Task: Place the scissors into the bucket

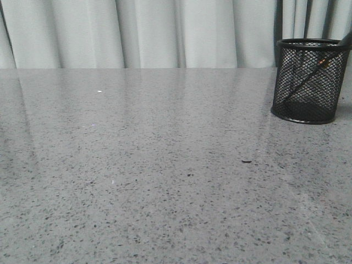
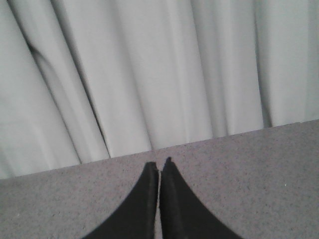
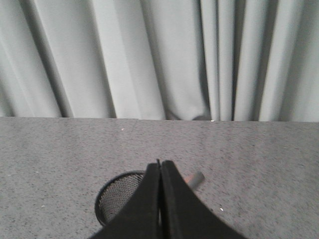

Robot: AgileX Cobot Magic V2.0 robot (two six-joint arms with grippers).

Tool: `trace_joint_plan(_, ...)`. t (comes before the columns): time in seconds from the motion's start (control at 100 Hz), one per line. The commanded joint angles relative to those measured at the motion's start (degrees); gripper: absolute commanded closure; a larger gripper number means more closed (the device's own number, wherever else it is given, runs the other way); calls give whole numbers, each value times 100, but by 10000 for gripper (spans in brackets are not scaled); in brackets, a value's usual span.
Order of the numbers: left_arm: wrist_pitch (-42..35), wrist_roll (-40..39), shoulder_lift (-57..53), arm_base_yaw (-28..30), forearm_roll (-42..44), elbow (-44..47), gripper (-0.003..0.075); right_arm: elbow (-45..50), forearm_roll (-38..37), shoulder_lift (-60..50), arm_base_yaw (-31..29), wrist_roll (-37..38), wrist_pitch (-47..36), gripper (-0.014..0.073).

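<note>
The black wire-mesh bucket [image 1: 286,82] stands upright at the far right of the table. The scissors [image 1: 323,64] stand slanted inside it, the dark blades and orange pivot dot showing through the mesh, and a handle sticks out over the rim at the right. In the right wrist view my right gripper [image 3: 160,163] is shut and empty above the bucket [image 3: 117,196], and a grey handle end of the scissors [image 3: 195,178] pokes out beside the fingers. My left gripper [image 2: 159,167] is shut and empty over bare table. Neither gripper shows in the front view.
A grey speckled table [image 1: 165,165] fills the front view, with a pale pleated curtain [image 1: 165,33] behind its far edge. A few small dark specks [image 1: 246,161] lie on the table right of the middle.
</note>
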Motion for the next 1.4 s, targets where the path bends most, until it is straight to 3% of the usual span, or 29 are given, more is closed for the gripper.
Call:
trace_joint_plan(0.0, -823, -44, -554, 10, -112, 593, 741, 328, 88, -454, 8, -78, -695, 664)
trace_joint_plan(0.21, -894, -56, -1851, 10, -132, 1694, 741, 1523, 88, -1572, 8, -78, -824, 664)
trace_joint_plan(0.38, -918, -67, -2512, 10, -132, 1892, 741, 2011, 88, -2172, 8, -78, -965, 664)
trace_joint_plan(1.39, -929, -105, -2578, 10, 36, 1910, 741, 2059, 88, -2203, 8, -78, -909, 664)
